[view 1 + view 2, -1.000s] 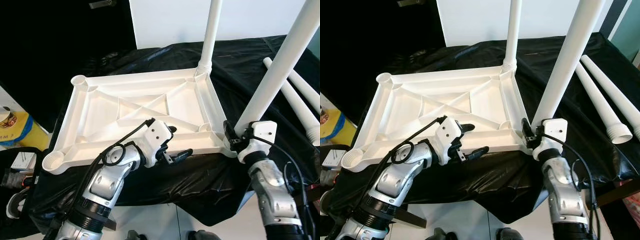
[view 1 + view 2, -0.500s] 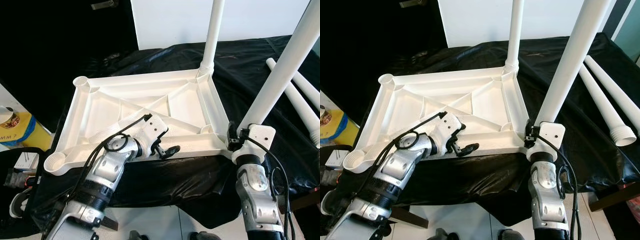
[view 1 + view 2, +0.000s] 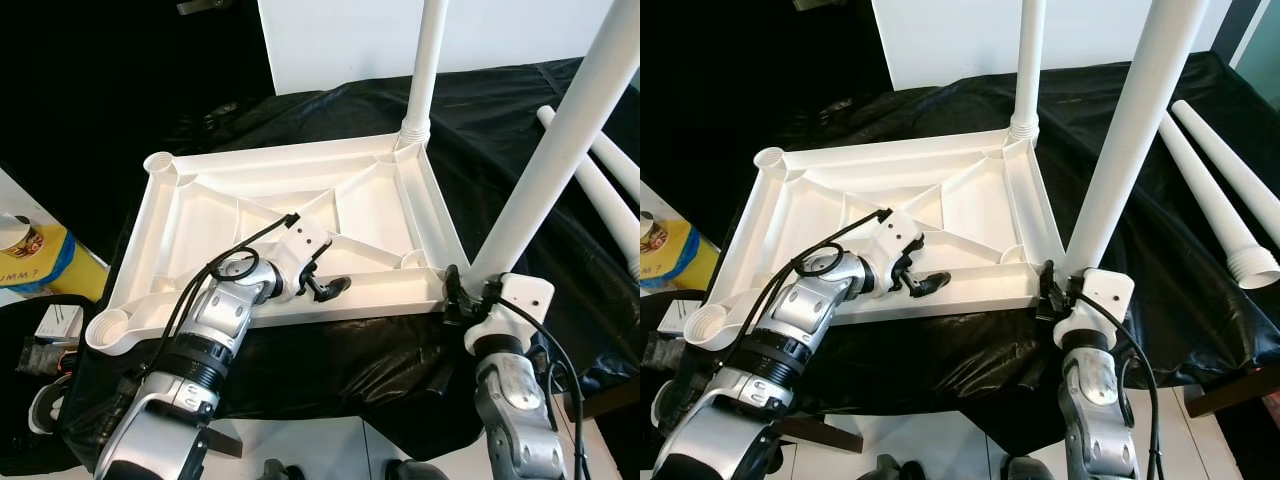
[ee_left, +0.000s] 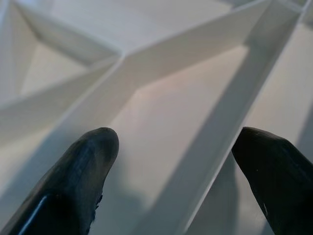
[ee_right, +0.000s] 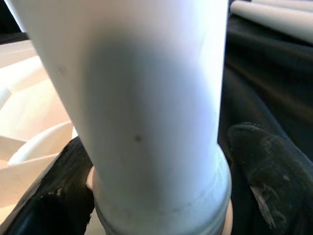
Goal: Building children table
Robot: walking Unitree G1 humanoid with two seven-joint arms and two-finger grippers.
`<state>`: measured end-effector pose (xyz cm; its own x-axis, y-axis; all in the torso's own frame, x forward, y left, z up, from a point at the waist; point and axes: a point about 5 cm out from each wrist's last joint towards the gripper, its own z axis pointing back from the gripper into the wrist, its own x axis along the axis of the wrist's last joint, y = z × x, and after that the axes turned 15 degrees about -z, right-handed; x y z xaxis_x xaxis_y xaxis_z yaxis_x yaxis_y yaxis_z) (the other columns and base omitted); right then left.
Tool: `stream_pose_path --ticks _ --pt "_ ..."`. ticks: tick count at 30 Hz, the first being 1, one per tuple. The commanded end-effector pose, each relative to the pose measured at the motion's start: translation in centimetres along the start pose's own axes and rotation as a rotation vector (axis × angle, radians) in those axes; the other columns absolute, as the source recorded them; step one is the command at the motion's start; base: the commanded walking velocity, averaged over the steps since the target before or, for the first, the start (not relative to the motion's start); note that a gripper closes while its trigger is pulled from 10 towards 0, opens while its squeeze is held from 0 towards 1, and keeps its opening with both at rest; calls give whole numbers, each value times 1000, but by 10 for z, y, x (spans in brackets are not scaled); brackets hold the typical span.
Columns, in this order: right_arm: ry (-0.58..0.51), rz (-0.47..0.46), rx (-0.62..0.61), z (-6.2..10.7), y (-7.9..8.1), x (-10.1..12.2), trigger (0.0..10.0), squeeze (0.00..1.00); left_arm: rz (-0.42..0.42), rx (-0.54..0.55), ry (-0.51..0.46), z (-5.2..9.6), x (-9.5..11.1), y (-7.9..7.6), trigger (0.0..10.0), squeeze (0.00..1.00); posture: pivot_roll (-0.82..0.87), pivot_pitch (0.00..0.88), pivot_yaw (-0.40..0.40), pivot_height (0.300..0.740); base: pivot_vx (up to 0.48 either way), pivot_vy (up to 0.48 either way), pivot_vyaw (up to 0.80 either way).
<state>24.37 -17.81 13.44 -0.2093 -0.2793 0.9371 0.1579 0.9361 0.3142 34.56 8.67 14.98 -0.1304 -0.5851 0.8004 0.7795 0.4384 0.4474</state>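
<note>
An upturned white tabletop point(image 3: 200, 215) lies ribs-up on a black cloth point(image 3: 520, 130). At the tabletop's far right corner one white leg point(image 3: 425, 60) stands upright in its socket. At its near right corner a second leg point(image 3: 560, 150) rises at a tilt, and the right gripper point(image 3: 462, 300) is open around its base. Beyond the tabletop's right side, two loose legs point(image 3: 1215, 185) lie on the cloth. The left gripper point(image 3: 318, 280), fingers point(image 4: 83, 171) parted, rests on the ribs by the tabletop's near rim.
</note>
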Motion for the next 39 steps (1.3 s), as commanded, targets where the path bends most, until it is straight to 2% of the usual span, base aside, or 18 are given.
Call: stream_pose_path --ticks 1,2,3,4,5,6,15,24,25,26,27,28,29,31,32,37,38,39 --pt "-30 18 -4 3 -3 6 10000 0 31 220 104 5 -13 14 9961 0 -222 169 96 740 0 0 0" --pt "-33 31 -1 4 -4 8 10000 0 43 212 109 6 -14 15 8902 0 -222 170 96 740 0 0 0" --pt "-33 31 -1 4 -4 8 10000 0 43 212 109 6 -14 15 8902 0 -222 170 96 740 0 0 0" --pt "-38 37 -1 4 -5 10 10000 0 44 208 119 7 -15 15 667 0 -222 171 95 740 0 0 0" --pt "-38 37 -1 4 -5 10 10000 0 44 208 119 7 -15 15 667 0 -222 171 95 740 0 0 0" --pt "-41 39 -1 4 -5 11 10000 0 46 196 131 8 -17 15 0 0 -224 171 95 740 0 0 0" --pt "-45 34 -3 2 -4 12 10000 0 59 276 179 11 -24 26 0 0 -225 168 96 740 0 0 0" --pt "-47 31 -16 2 -4 12 10000 0 76 309 118 3 -10 24 0 0 -228 164 97 740 0 0 0" --pt "-47 30 -17 1 -4 12 10000 0 38 288 80 -1 -2 19 8941 0 -228 163 97 740 0 0 0" --pt "-47 30 -17 1 -4 12 10000 0 38 288 80 -1 -2 19 8941 0 -228 163 97 740 0 0 0" --pt "-44 29 -19 1 -4 11 10000 0 11 248 48 -5 4 12 10000 0 -228 163 96 740 0 0 0" --pt "-41 28 -21 0 -3 10 10000 0 -28 213 -1 -9 12 4 10000 0 -227 162 96 740 0 0 0" --pt "-38 28 -22 0 -2 9 10000 0 -12 175 -54 -13 20 -4 10000 0 -226 163 96 740 0 0 0" --pt "-36 27 -22 0 -2 8 10000 0 8 153 -87 -15 24 -9 10000 0 -226 163 96 740 0 0 0" --pt "-33 27 -23 0 -2 7 10000 0 38 133 -136 -16 30 -14 10000 1000 -227 163 98 740 0 0 0" --pt "-19 25 -27 -1 -1 5 10000 0 62 160 -198 -17 39 -16 10000 1000 -226 165 98 740 0 0 0" --pt "-9 21 -24 -2 0 3 10000 0 78 201 -228 -14 42 -9 10000 102 -226 166 99 740 0 0 0" --pt "-3 18 -22 -2 0 2 10000 0 92 229 -249 -11 45 -4 10000 0 -225 166 99 740 0 0 0"
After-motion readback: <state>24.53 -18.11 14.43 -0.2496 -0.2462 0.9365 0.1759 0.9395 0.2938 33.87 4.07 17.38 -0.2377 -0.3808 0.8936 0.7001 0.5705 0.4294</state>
